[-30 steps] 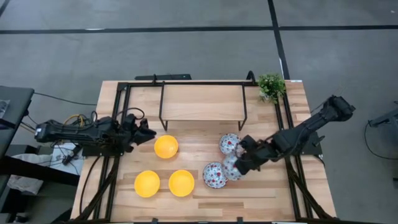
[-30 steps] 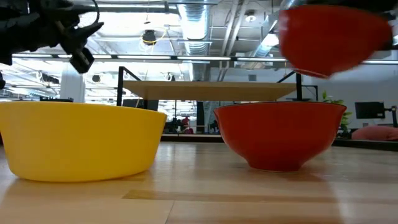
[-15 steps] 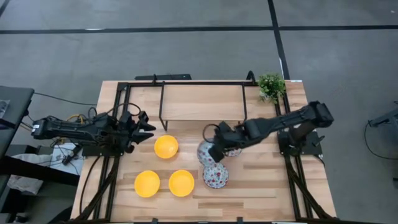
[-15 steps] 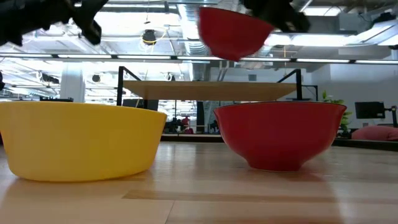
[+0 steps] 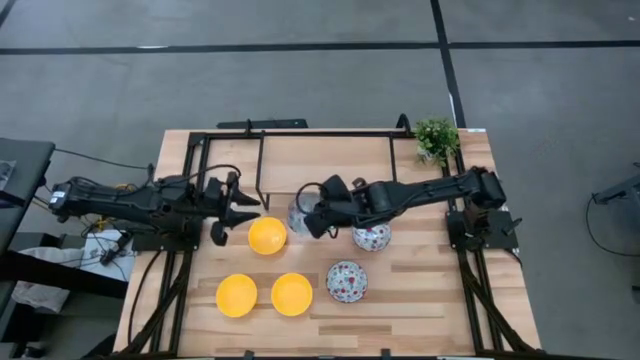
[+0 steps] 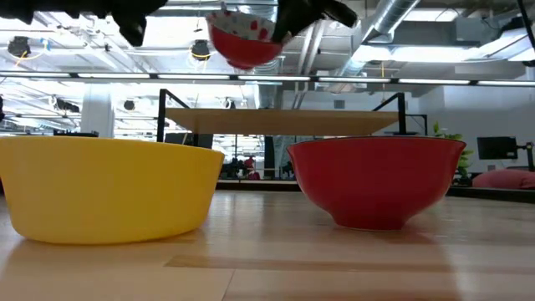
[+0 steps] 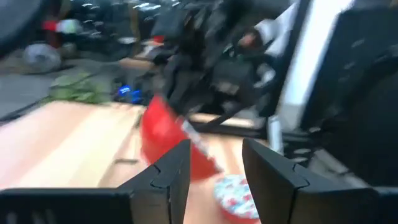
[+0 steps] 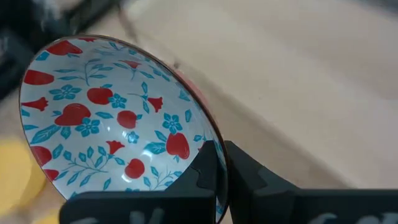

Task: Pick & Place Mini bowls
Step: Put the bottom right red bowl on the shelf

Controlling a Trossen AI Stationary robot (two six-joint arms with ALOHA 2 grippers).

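Note:
My right gripper [image 5: 318,215] reaches across from the table's right and is shut on a floral mini bowl [image 5: 299,213], white with red-blue flowers inside [image 8: 118,124] and red outside [image 6: 242,46]. It hangs in front of the shelf, right of a yellow mini bowl [image 5: 267,235]. My left gripper [image 5: 245,212] hovers open at the left, its fingers pointing at the held bowl [image 7: 165,140]. Two more yellow bowls [image 5: 236,295] [image 5: 291,294] and two floral bowls [image 5: 372,237] [image 5: 346,281] rest upright on the table. My right gripper pinches the floral bowl's rim [image 8: 214,146], on the side toward the table's right, with one finger inside the bowl and one outside. The fingers slant down from the table's right. The bowl is lifted clear of the table and tilted.
A black-framed wooden shelf [image 5: 325,165] stands along the far side, with a small potted plant [image 5: 436,138] at the far right corner. The black frame rails [image 5: 190,190] run along the table's left and right edges.
My right gripper has carried the floral bowl up and toward the table's left, from beside the other two floral bowls to in front of the shelf; the bowl has tipped. My left gripper has risen and rolled, and has moved a little toward the held bowl.

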